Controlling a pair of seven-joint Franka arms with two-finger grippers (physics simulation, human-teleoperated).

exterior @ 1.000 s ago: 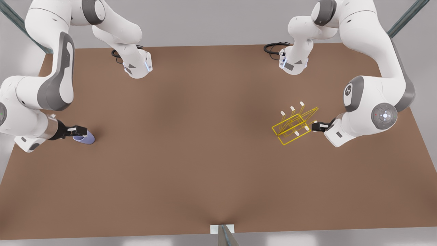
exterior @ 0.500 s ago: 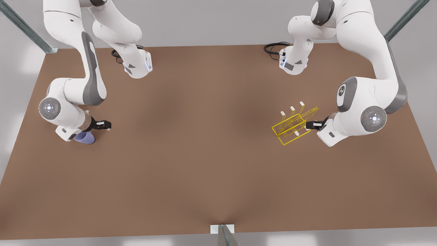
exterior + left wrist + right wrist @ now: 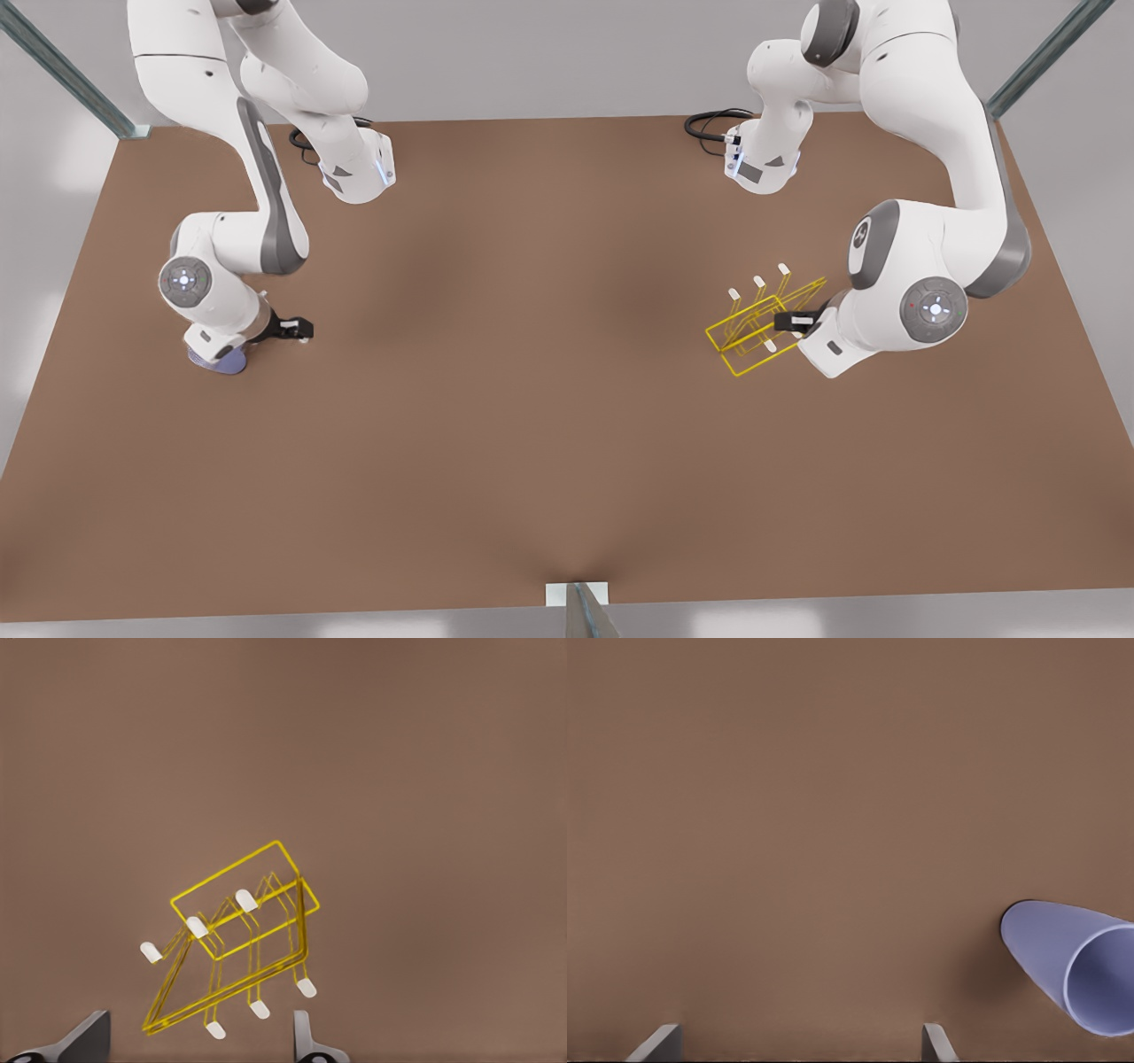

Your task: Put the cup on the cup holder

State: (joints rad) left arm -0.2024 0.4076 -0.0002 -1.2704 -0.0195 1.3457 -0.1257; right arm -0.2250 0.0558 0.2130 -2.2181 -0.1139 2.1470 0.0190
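Jaws, left arm: the left gripper (image 3: 791,320) hangs over the rack at the front view's right, its two fingers apart and holding nothing, with the rack's near edge between them in the left wrist view (image 3: 199,1041).
Jaws, right arm: the right gripper (image 3: 297,330) sits at the front view's left, just beside the cup; its fingers stand wide apart and empty in the right wrist view (image 3: 799,1043).
Cup: the small pale lavender-blue tapered tumbler (image 3: 1076,964) stands upright on the brown tabletop (image 3: 532,399), partly under the right arm's wrist in the front view (image 3: 221,361).
Cup's axis: vertical, with the open mouth facing up.
Handling: likely light, stiff and smooth, apt to tip; I would pinch it across the body near the rim.
Cup holder: the thin yellow wire rack with white-tipped slanted prongs (image 3: 760,323) stands well apart from the cup, far to the right.
Holder's handling: probably light and easily nudged.
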